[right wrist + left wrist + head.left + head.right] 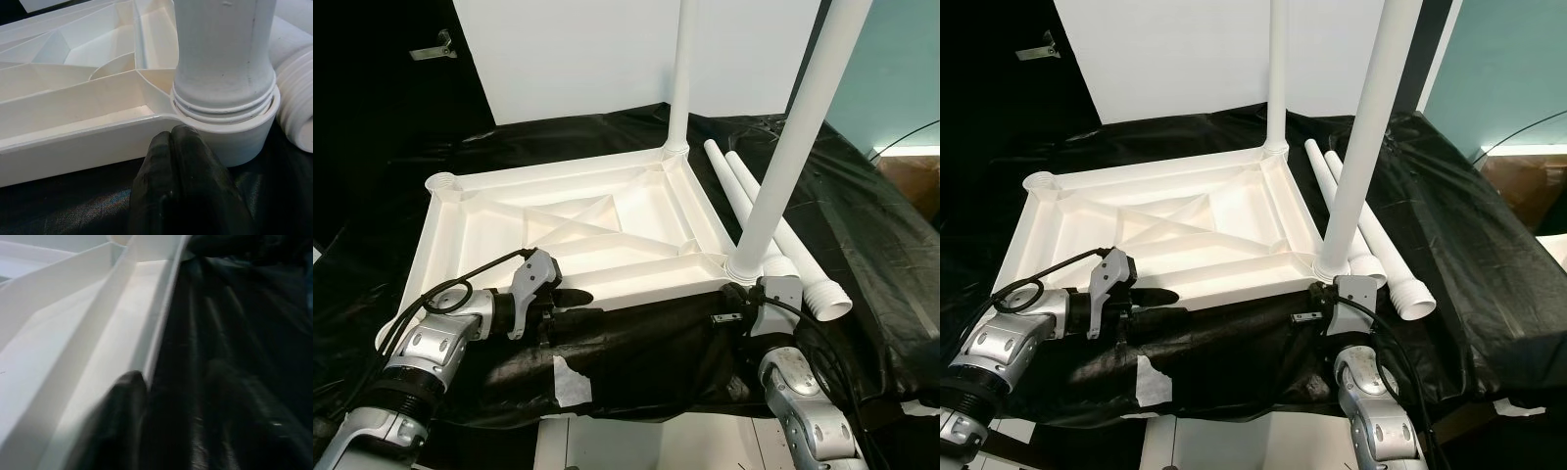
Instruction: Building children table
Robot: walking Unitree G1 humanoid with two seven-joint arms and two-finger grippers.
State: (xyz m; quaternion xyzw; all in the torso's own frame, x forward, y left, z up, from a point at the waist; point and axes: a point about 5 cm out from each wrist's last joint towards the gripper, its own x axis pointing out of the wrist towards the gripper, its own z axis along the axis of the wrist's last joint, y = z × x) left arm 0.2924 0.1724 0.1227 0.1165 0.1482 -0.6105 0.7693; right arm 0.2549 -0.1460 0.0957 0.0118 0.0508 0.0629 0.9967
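A: Status on the tabletop (568, 230)?

B: White, upside down, ribs up, centre of frame on the bench (862, 255), which is covered in black sheeting. Two legs screwed in upright — one at the far right corner (679, 78), one at the near right corner (793, 127). Two loose legs (773, 230) lie on the sheeting just right of it, threaded ends toward the camera.

A: Left tool?

B: Left tool (570, 305) is lower left, at the near rim. Wrist view shows one finger (124, 401) inside the rim and the other outside — open at the tabletop edge.

A: Right tool?

B: Right tool (171, 139) is lower right, fingers pressed together, tips touching the socket (244, 132) under the near leg. Not gripping anything.

A: Any labels or print?

B: None readable. A patch of white tape (570, 380) sits on the sheeting's front edge.
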